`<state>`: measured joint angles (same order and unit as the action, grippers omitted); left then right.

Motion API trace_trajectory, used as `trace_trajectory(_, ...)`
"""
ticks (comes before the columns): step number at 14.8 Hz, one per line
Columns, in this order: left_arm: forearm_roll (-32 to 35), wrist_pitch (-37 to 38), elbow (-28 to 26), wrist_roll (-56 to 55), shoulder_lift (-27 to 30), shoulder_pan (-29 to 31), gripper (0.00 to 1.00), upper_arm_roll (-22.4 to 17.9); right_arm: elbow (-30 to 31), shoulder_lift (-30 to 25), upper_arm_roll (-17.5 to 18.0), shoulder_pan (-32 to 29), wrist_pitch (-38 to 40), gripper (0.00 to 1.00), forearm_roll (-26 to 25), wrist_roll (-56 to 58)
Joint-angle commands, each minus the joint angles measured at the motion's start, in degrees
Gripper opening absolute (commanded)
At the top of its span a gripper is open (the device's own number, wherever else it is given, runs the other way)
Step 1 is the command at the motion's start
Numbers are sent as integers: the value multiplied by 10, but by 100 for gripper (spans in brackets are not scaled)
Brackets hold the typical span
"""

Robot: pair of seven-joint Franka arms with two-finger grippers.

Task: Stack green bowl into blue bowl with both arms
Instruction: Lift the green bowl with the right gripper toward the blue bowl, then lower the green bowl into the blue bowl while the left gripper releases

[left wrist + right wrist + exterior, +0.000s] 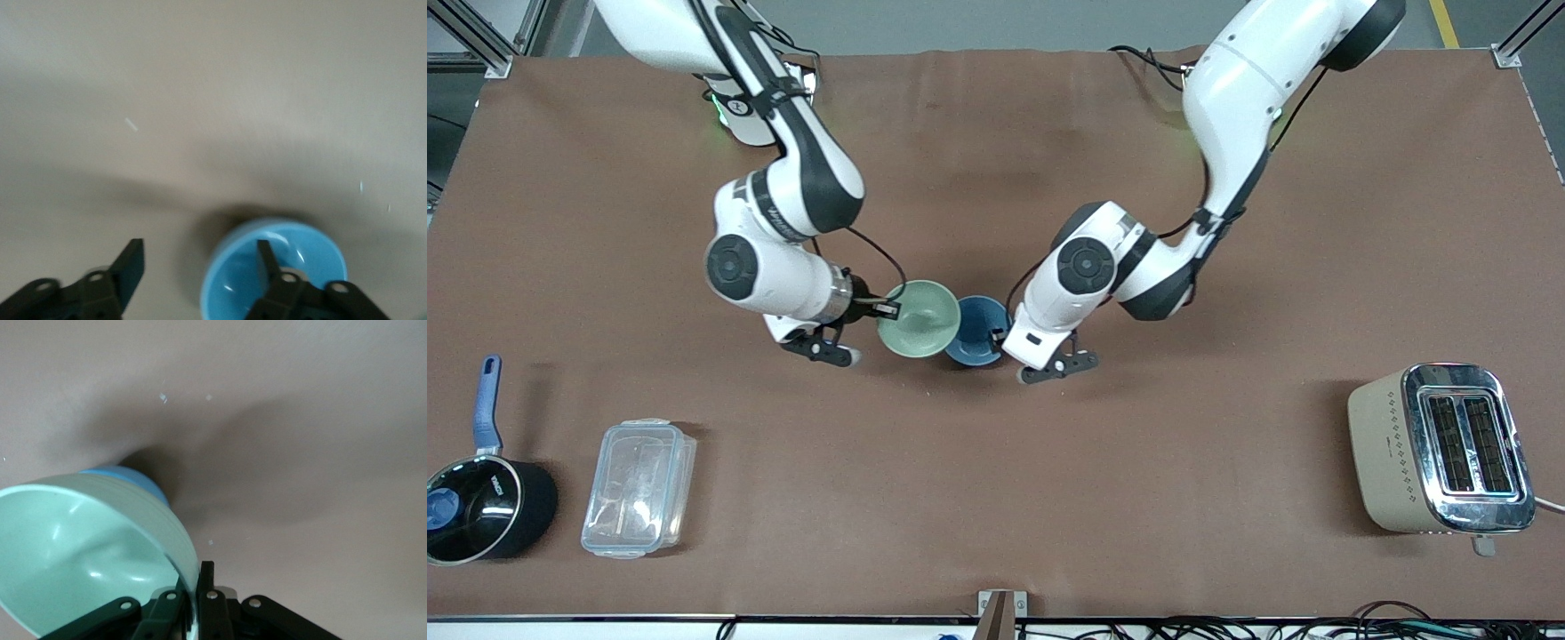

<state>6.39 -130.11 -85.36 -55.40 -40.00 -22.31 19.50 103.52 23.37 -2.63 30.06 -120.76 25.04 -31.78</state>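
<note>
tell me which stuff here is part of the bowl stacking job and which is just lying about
In the job:
- green bowl, gripped at its rim by the right pincer
- blue bowl, beside it, left pincer open at its rim

Lying about:
- black saucepan
- clear plastic container
- toaster

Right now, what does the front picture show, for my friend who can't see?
The right gripper holds the green bowl by its rim beside the blue bowl, where the left gripper is. A toaster, saucepan and plastic container sit nearer the camera.
</note>
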Motion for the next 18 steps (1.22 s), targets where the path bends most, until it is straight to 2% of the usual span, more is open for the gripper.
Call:
trace_trajectory(1,51,84,-16,7,89,35,100,-3,-16,24,-7,33,-19,2,36,-34)
trace_trajectory(5,58,184,-16,91,177,89,100,-3,-16,47,-7,63,-34,3,42,-86)
trace_trajectory(9,57,232,-13,201,240,144,100,-2,-14,62,-7,73,-69,4,44,-86)
trace_trajectory(14,29,303,-9,271,325,201,100,2,-13,77,-7,78,-101,5,44,-86)
trace_trajectory(18,-8,375,-9,338,379,241,100,-2,-13,82,-7,83,-103,10,45,-86)
